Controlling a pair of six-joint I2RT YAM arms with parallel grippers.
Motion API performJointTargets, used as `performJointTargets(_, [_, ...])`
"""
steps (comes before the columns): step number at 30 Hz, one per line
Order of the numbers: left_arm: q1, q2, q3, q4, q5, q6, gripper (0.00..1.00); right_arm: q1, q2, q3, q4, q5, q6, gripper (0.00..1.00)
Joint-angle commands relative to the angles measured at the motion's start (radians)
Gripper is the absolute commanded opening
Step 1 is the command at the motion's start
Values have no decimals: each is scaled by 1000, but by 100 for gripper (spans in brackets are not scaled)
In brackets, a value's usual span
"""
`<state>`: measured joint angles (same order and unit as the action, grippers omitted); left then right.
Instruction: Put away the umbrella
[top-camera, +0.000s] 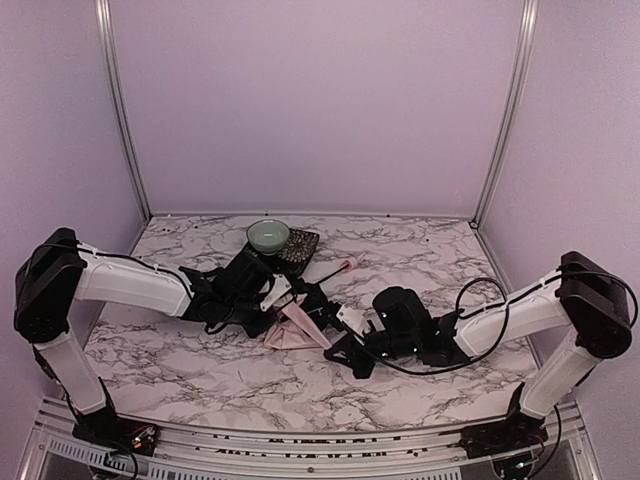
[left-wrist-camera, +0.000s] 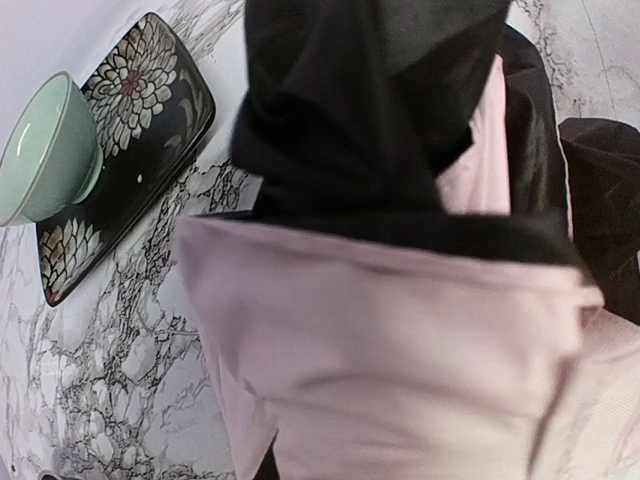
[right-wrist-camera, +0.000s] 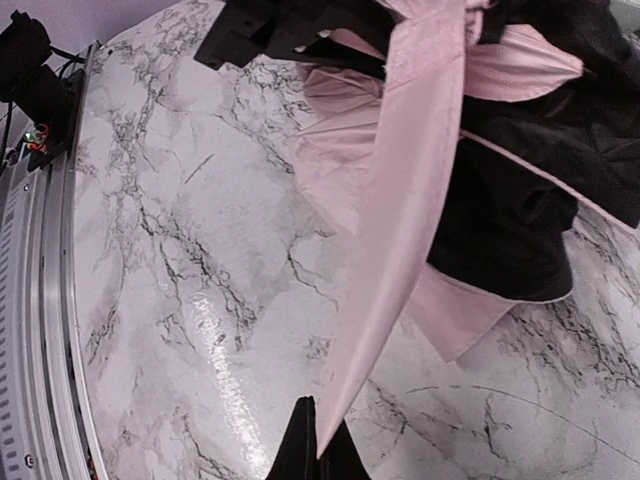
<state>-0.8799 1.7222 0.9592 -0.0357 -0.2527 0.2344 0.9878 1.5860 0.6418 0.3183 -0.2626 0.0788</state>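
The umbrella lies half bundled on the marble table between both arms, pale pink outside with black lining. Its thin shaft runs back and right to the small pink handle. My left gripper is pressed into the bundle's upper end. In the left wrist view the pink and black fabric fills the middle and right of the frame and hides the fingers, which seem closed in the cloth. My right gripper is shut on the tip of a long pink flap, drawn taut from the bundle. In the top view this gripper sits just right of the fabric.
A pale green bowl stands on a dark flowered tray behind the umbrella, close to the left gripper; both show in the left wrist view, bowl and tray. A black cable loops off the right arm. Purple walls enclose the table.
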Motion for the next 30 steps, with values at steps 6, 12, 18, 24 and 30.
performJointTargets(6, [192, -173, 52, 81, 133, -153, 0, 130, 75, -57, 143, -140, 78, 0])
performJointTargets(12, [184, -373, 10, 254, 368, -267, 0, 93, 182, -19, 210, -124, 69, 0])
performJointTargets(18, [117, -537, -79, 281, 629, -156, 0, -55, 218, -51, 389, -158, 127, 0])
performJointTargets(24, [43, -681, -213, 402, 935, -124, 0, -137, 226, -14, 490, -218, 125, 0])
performJointTargets(30, [-101, -674, -200, 406, 1004, -57, 0, -198, 256, 58, 537, -318, 126, 0])
